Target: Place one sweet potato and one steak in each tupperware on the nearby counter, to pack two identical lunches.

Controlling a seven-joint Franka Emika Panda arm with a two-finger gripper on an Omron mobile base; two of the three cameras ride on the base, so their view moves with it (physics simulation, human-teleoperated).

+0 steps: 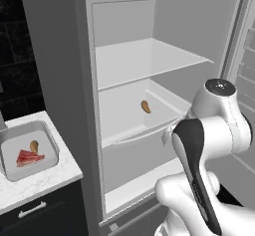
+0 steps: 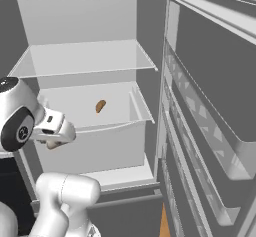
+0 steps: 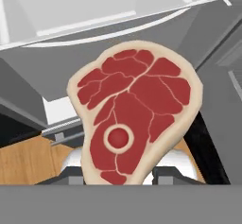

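Observation:
My gripper (image 3: 118, 175) is shut on a raw red steak (image 3: 134, 109) with pale fat edging, which stands upright between the fingers in the hand view. Seen from the right base, the gripper (image 2: 54, 140) hangs low in front of the open fridge, a tan edge of the steak (image 2: 52, 144) showing under the hand. One sweet potato (image 1: 145, 106) (image 2: 100, 105) lies on the fridge's middle shelf, beyond the gripper. On the counter (image 1: 50, 177) at left, a light-grey tupperware (image 1: 51, 141) holds another steak (image 1: 29, 158) and a sweet potato (image 1: 34, 146).
The fridge stands open, with a bare upper shelf (image 1: 149, 58) and a lower floor (image 1: 134, 185). Its open door with shelf racks (image 2: 210, 131) fills the right side. Black cabinet fronts with a silver handle (image 1: 32, 210) sit under the counter.

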